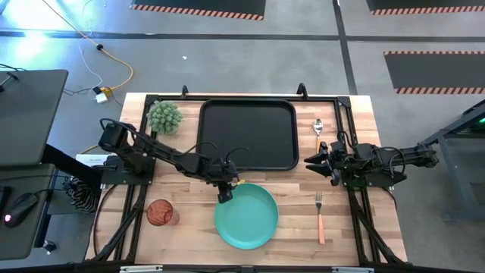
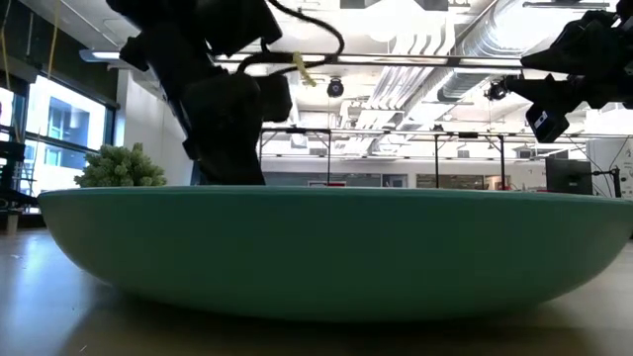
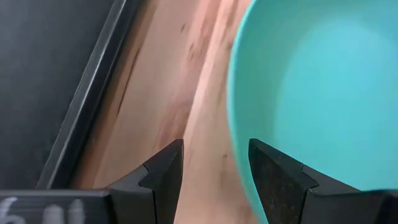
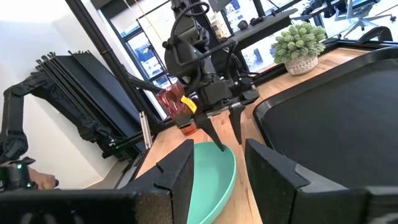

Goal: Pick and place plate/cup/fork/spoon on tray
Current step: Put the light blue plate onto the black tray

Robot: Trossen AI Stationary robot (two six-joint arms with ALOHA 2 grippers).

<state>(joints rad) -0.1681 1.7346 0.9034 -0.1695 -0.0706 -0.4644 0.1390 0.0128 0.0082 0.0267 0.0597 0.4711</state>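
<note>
The teal plate (image 1: 246,216) lies on the wooden table in front of the black tray (image 1: 247,135). My left gripper (image 1: 226,193) is open and points down over the plate's far left rim (image 3: 239,124), one finger outside it and one over the plate's inside. It also shows in the right wrist view (image 4: 224,134). My right gripper (image 1: 314,163) is open and empty to the right of the tray. The red-brown cup (image 1: 161,213) stands at the near left. The fork (image 1: 320,216) lies at the near right, and the spoon (image 1: 318,130) at the far right. My left gripper stands astride the plate's far left rim (image 3: 236,149) from above, with its fingers pointing down. I cannot tell whether either finger touches the rim. The plate rests flat on the table.
A spiky green plant in a pot (image 1: 164,117) stands at the table's far left, beside the tray. A strip of bare wood (image 3: 168,106) lies between the tray's near rim and the plate. Cables and a dark desk are beyond the table's left edge.
</note>
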